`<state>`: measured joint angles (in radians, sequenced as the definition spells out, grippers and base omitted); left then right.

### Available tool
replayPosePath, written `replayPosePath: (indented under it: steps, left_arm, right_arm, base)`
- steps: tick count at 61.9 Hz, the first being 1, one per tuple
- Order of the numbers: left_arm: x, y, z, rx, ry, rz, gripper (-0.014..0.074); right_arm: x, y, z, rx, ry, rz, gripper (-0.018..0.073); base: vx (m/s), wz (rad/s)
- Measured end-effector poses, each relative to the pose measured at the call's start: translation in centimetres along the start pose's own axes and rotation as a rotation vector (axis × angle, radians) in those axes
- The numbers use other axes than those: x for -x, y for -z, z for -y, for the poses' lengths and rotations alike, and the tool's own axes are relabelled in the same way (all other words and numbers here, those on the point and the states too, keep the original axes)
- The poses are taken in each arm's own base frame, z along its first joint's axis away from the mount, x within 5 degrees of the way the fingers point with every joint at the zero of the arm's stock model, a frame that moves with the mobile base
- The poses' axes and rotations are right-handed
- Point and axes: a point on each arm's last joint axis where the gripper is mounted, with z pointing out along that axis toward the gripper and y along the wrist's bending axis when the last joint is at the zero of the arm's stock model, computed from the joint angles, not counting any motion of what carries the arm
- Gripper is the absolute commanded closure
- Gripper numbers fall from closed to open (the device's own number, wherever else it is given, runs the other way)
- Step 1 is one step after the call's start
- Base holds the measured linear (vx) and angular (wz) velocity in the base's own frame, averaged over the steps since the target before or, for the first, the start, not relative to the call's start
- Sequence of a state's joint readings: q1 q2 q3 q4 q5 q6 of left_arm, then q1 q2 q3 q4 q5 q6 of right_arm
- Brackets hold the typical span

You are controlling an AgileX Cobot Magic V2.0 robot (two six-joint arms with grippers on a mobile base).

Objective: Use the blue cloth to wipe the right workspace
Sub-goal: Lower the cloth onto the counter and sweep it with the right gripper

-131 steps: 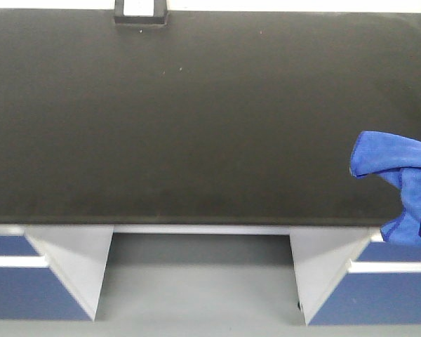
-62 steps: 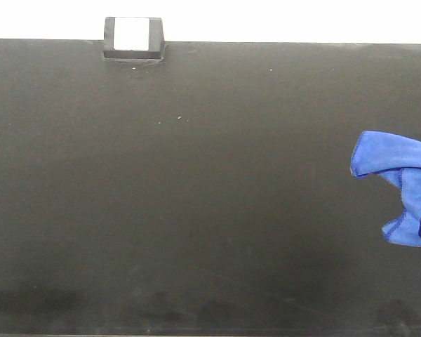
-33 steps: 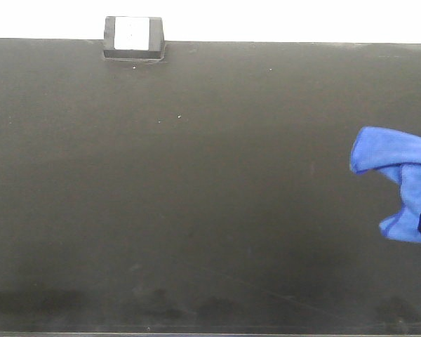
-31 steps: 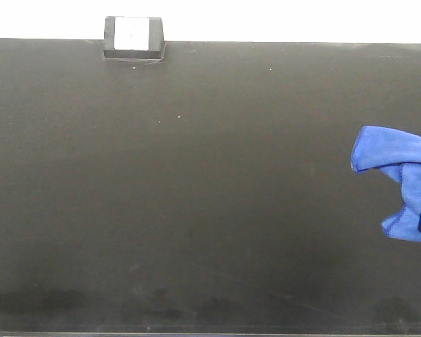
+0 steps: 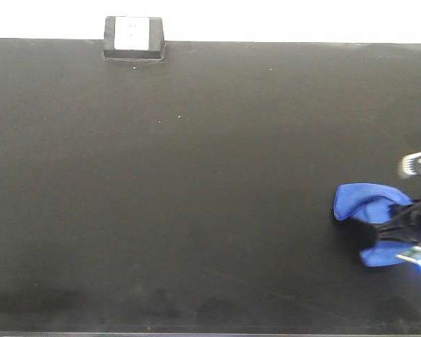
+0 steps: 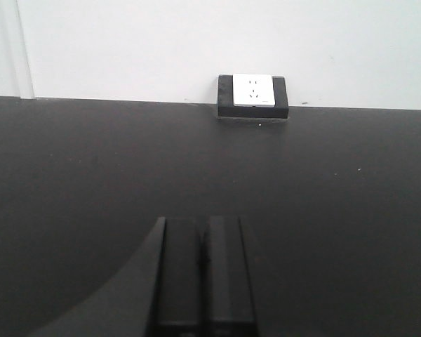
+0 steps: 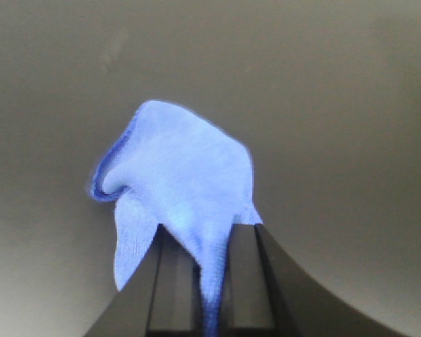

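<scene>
Over at the left rear edge of the right workspace (image 5: 196,182), a plain matte black benchtop, a small black box (image 5: 133,36) with a white socket face sits against the white wall (image 6: 196,42). The left gripper (image 6: 204,270) faces that box over the bare surface, its two fingers pressed together with nothing between them. Far to the right, near the front edge, the right gripper (image 7: 210,277) pinches the blue cloth (image 5: 368,202) by one end, the rest bunched ahead of the fingertips; whether it touches the surface cannot be told.
</scene>
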<state>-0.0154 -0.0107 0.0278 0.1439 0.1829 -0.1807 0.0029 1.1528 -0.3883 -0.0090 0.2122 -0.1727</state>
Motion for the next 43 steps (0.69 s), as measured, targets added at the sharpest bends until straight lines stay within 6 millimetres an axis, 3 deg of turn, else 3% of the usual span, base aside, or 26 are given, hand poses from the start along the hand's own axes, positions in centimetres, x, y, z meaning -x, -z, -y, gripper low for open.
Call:
replayPosePath:
  steps: [9,15,23,33,39,43]
  left_arm:
    - [0.0,0.0,0.0,0.0,0.0,0.0,0.0602]
    - [0.0,0.0,0.0,0.0,0.0,0.0,0.0602]
    - [0.0,0.0,0.0,0.0,0.0,0.0,0.0602]
    - [0.0,0.0,0.0,0.0,0.0,0.0,0.0602]
    - [0.0,0.0,0.0,0.0,0.0,0.0,0.0602]
    - [0.0,0.0,0.0,0.0,0.0,0.0,0.0602]
  right_arm:
    - [-0.5,-3.0,-0.7,0.04,-0.092,-0.08,0.0559]
    - [-0.3,-4.4,-2.7,0.089,-0.096,-0.071,0.0559]
    - [0.6,-5.3,-8.3,0.208,0.028,0.056,0.0556]
    - [1.1,-4.7,-15.8,0.385,0.095,0.167,0.0554]
    - [0.8,-4.5,-19.0,0.454,0.148,0.172,0.0552]
    - [0.7,-4.8,-19.9,0.467,0.158,0.171,0.0552]
  base:
    - [0.0,0.0]
    - [0.0,0.0]
    - [0.0,0.0]
    - [0.0,0.0]
    - [0.0,0.0]
    - [0.0,0.0]
